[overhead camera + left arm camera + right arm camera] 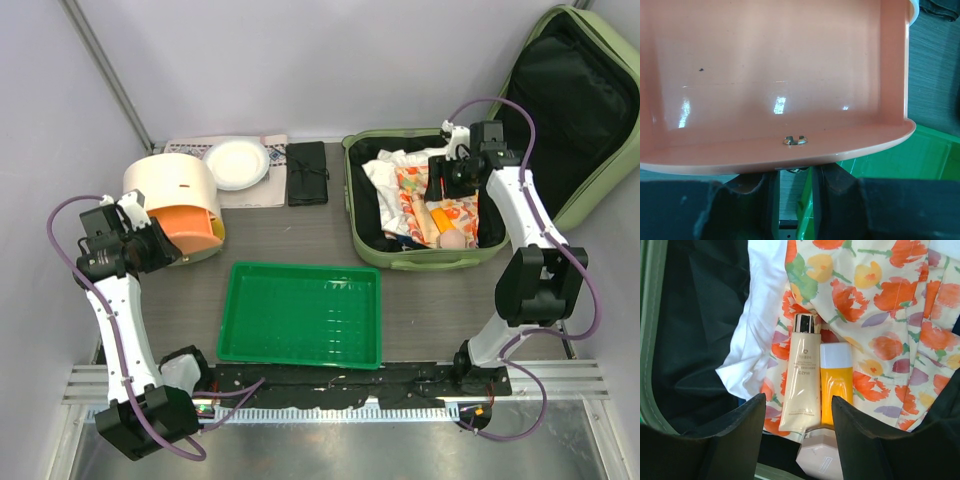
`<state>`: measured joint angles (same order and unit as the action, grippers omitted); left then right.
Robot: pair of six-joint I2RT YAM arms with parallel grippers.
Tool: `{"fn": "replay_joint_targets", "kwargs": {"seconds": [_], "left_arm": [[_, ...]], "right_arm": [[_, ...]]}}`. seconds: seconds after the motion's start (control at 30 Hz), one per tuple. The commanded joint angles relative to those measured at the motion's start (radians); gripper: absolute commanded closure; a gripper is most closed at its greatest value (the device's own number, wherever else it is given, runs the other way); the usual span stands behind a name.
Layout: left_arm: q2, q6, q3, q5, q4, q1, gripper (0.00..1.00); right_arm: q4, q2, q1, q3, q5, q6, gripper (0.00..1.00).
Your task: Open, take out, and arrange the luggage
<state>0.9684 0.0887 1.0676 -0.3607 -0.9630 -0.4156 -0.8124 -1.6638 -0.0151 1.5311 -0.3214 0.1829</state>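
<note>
The luggage (420,262) lies open at the back right, and its lid (575,110) leans against the wall. Inside it are a floral cloth (880,305), a white cloth (760,315), a cream tube (801,380), a yellow bottle (836,385) and a pink jar (821,460). My right gripper (447,185) hovers open over the tube and bottle (798,405), touching nothing. My left gripper (160,245) is at the orange drawer (775,75) of the cream round container (175,190). Its fingers stand a narrow gap apart (795,175), with their tips hidden under the drawer's lip.
A flat green tray (300,312) lies in the middle near the arm bases, and its corner shows in the left wrist view (920,155). A white plate (237,162) and a black pouch (307,172) sit at the back. Walls close in on both sides.
</note>
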Motion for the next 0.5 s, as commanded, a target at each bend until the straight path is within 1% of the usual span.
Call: {"fn": "replay_joint_targets", "kwargs": {"seconds": [0.0, 0.1, 0.13, 0.17, 0.23, 0.3, 0.47], "left_arm": [[-0.011, -0.044, 0.017, -0.061, -0.042, 0.001, 1.00], [0.000, -0.040, 0.017, -0.081, -0.036, 0.000, 1.00], [0.001, -0.035, 0.017, -0.078, -0.036, 0.000, 1.00], [0.003, -0.030, 0.015, -0.077, -0.036, 0.000, 1.00], [0.006, -0.046, 0.018, -0.115, -0.043, 0.000, 1.00], [0.013, -0.073, 0.022, -0.132, -0.052, -0.002, 1.00], [0.024, -0.084, 0.023, -0.141, -0.062, 0.000, 1.00]], "right_arm": [[-0.028, -0.017, 0.006, 0.023, 0.041, 0.062, 0.42], [-0.043, -0.008, 0.004, -0.003, 0.067, 0.090, 0.44], [-0.065, -0.005, 0.003, -0.005, 0.076, 0.092, 0.43], [-0.106, 0.001, 0.003, -0.008, 0.102, 0.096, 0.39], [-0.116, 0.041, 0.000, -0.041, 0.143, 0.112, 0.24], [-0.117, 0.087, -0.011, -0.060, 0.195, 0.124, 0.16], [-0.137, 0.121, -0.031, -0.132, 0.232, 0.118, 0.14]]}}
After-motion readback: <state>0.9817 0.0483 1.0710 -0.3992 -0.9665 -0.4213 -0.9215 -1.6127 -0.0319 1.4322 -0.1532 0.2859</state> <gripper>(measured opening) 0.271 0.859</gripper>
